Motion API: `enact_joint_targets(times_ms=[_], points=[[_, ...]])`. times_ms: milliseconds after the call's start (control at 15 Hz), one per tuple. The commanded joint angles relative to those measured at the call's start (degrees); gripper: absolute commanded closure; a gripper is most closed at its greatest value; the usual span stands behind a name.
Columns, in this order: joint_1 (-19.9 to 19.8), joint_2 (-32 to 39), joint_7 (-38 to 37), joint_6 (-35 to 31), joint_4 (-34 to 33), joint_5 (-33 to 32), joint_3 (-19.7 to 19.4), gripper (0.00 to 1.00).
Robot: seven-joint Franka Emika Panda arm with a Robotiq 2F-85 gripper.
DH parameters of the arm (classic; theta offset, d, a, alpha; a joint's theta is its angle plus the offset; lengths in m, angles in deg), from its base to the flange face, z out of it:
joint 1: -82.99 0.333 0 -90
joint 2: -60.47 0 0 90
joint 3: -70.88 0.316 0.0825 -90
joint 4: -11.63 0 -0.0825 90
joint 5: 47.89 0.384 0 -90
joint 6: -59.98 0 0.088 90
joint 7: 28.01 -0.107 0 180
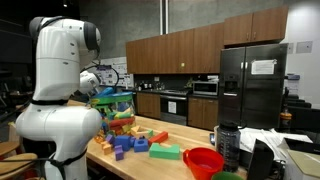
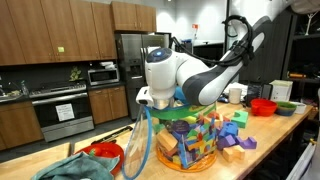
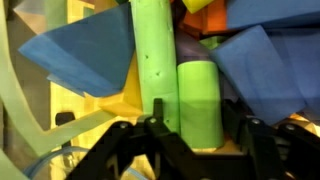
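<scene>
A kitchen is seen in both exterior views, with wooden cabinets (image 1: 180, 50), a dark fridge (image 1: 250, 85) and a long wooden bench (image 1: 160, 166) in front of them.

In the wrist view a short green cylinder (image 3: 200, 100) is framed between the two dark fingers (image 3: 157, 128), one on each side of its curved wall. Whether the fingers are pressed against it or merely flank it cannot be told, since the contact lines are lost in blur. The cylinder lies inside a clear bin (image 2: 143, 140) heaped with coloured blocks, which stands on the bench, and the arm (image 2: 215, 80) is bent down into it from above.

The cylinder is judged to be light, stiff and smooth (probably foam or painted wood). It is not fragile, but its round wall could slip or roll out of a loose pinch. It would best be taken across its middle, with the fingers square on opposite sides.

A taller green cylinder (image 3: 155, 50) is pressed right against it, so one finger has little room there. Blue blocks (image 3: 90, 60) are packed close around the pair.

Outside the bin, loose blocks (image 1: 135, 143) are scattered on the bench, and a red bowl (image 1: 203, 160) stands well apart from them.
</scene>
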Motion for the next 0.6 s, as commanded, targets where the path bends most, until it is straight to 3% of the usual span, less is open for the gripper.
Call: enact_joint_targets(times_ms=[0,133,267,533], points=[[-0.5,0.6,1.6,-1.5,1.4,2.1,-0.1,0.68],[-0.6,0.4,2.4,-1.2,1.5,2.6,-0.2,0.76],[-0.6,0.4,3.4,0.2,1.5,2.4,-0.3,0.9],[-0.7,-0.2,5.7,1.8,1.1,1.6,-0.6,0.9]])
